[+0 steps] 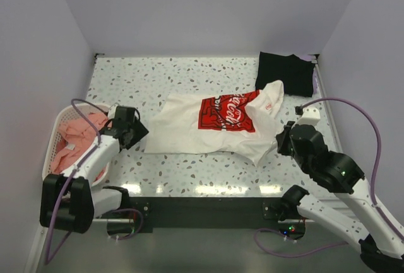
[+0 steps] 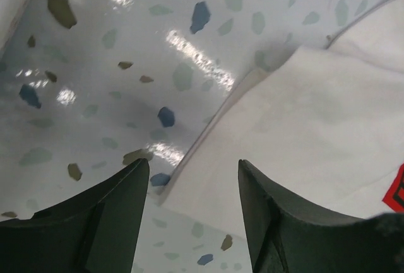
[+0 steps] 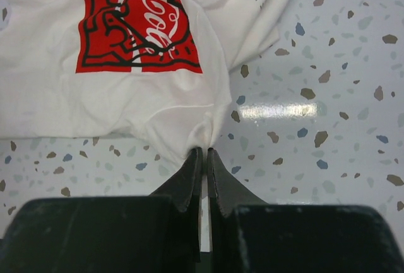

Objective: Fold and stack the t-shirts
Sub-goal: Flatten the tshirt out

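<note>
White cloth t-shirt point(image 1: 208, 128) with a red-and-white chest print lay spread, somewhat rumpled, in the middle of the speckled tabletop point(image 1: 158, 77). A black t-shirt point(image 1: 285, 72) lay at the far right corner, and salmon-pink t-shirts point(image 1: 79, 137) sat heaped in a white lattice basket point(image 1: 60, 118) at the left edge. My right tool point(image 3: 203, 153) was closed on a small pinch of the printed shirt's near right edge. My left tool point(image 2: 192, 172) stood with jaws apart, holding nothing, just above the shirt's left edge. I judged the pinch thin: a quick pull could slip it free, or drag the unheld shirt into a bunch. My left arm reached low from beside the basket, tool pointing right. My right arm bent in high from the near right, tool pointing left.
</note>
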